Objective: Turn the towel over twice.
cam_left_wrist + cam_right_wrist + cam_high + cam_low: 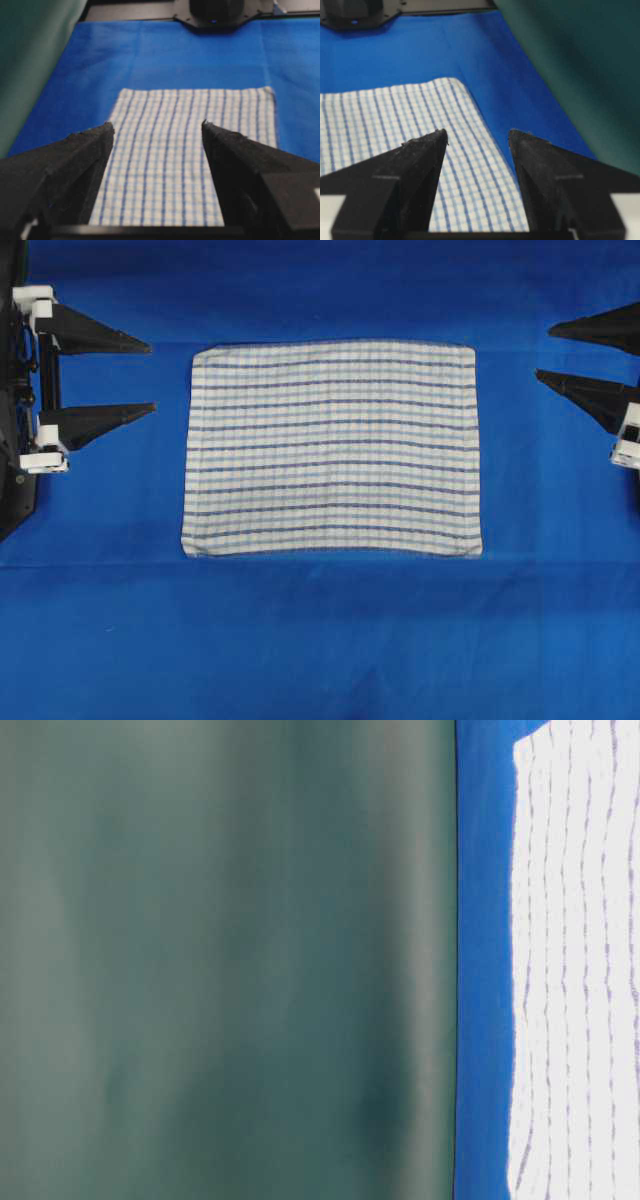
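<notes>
Flat rect. woven towel (332,448), white w/ thin dark/pale-blue stripes, stitched hems, mid blue matte table cover (320,640), clear of left gripper (150,375) and right gripper (545,352), both w/ black tapered fingers apart, nothing held.

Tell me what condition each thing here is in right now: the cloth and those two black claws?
towel: spread flat on the blue table covering, unfolded, nothing touching it.
left gripper: open, empty, off the towel's left edge.
right gripper: open, empty, off the towel's right edge.
</notes>
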Controlling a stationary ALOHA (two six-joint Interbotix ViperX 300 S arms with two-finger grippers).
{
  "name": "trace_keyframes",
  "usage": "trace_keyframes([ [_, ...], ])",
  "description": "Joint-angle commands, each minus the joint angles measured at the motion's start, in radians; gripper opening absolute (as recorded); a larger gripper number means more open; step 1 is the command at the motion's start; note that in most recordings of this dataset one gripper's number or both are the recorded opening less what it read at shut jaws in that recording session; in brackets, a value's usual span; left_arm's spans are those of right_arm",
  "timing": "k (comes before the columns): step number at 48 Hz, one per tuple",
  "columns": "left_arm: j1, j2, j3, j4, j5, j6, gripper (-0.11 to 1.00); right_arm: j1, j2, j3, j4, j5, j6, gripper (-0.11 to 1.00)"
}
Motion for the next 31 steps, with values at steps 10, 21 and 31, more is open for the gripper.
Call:
trace_keyframes([
  [10, 0.014, -0.057, 0.009, 0.000, 0.020, 0.008, 0.66, -0.003, -0.055, 0.009, -0.002, 0.028, -0.009, 0.58],
  [21, 0.025, -0.247, 0.132, 0.000, 0.034, -0.031, 0.66, -0.003, -0.230, 0.130, 0.011, 0.032, 0.005, 0.52],
  [31, 0.026, -0.380, 0.216, -0.002, 0.075, -0.072, 0.66, -0.003, -0.318, 0.224, 0.057, 0.028, 0.006, 0.51],
])
